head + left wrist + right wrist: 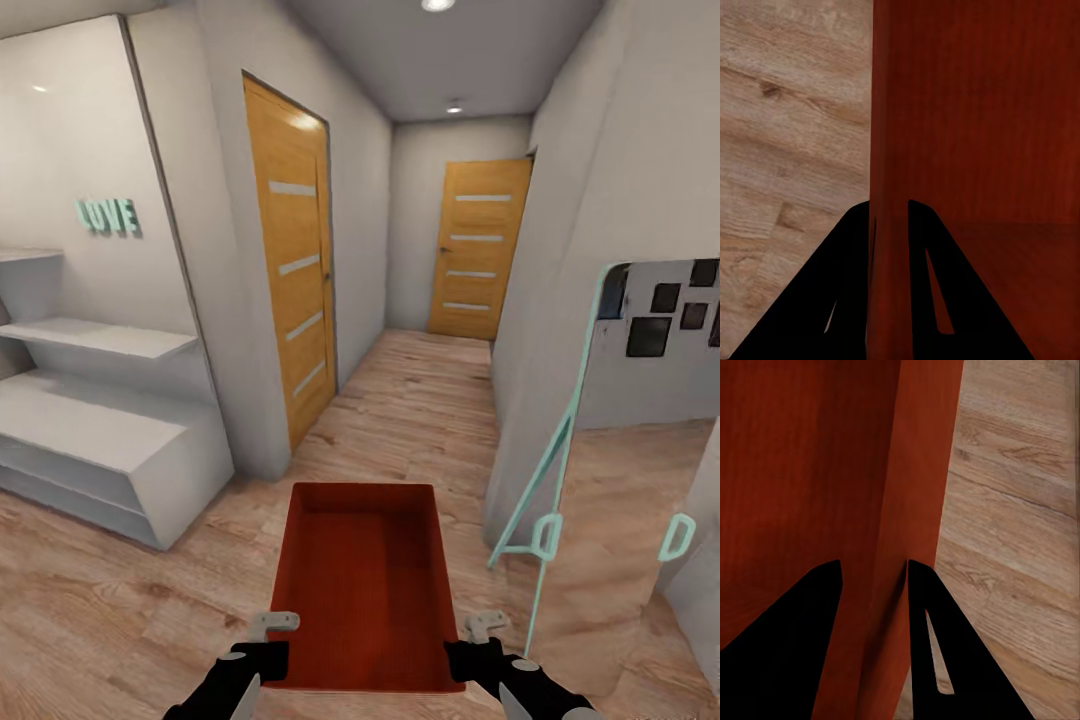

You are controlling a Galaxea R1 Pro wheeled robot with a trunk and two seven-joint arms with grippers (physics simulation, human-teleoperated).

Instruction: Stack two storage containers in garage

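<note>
Currently mid-carry: I hold orange-red ribbed rectangular topless storage bin out front above light wood-plank hallway floor. Left gripper pinches left wall, right gripper pinches right wall, one finger either side. Next: drive on toward garage, likely past orange slatted door; keep bin level, clear of mint-framed leaning mirror.

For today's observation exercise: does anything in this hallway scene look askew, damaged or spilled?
Nothing stands out. The storage container is held level, empty, with the left gripper and right gripper each clamped on a side wall. The mirror leans, as standing mirrors do.
</note>
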